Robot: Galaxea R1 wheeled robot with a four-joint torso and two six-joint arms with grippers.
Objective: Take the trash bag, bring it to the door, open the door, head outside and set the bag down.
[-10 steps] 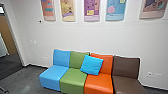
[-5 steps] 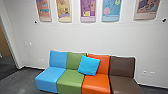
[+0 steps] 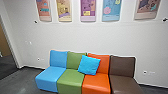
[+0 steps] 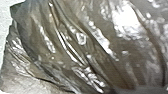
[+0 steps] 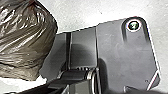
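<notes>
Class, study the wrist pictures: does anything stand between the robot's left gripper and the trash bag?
Nothing visible does. The left wrist view shows the trash bag close up, its creased, shiny plastic facing the camera.

Row of seats (image 3: 96, 81) barring the way ahead, wall (image 3: 72, 37) right behind it, but here's floor (image 3: 23, 80) running past its left end to the doorway (image 3: 7, 62)!

trash bag (image 5: 27, 47) | dark, glossy, creased | pale floor (image 5: 80, 12) around
</notes>
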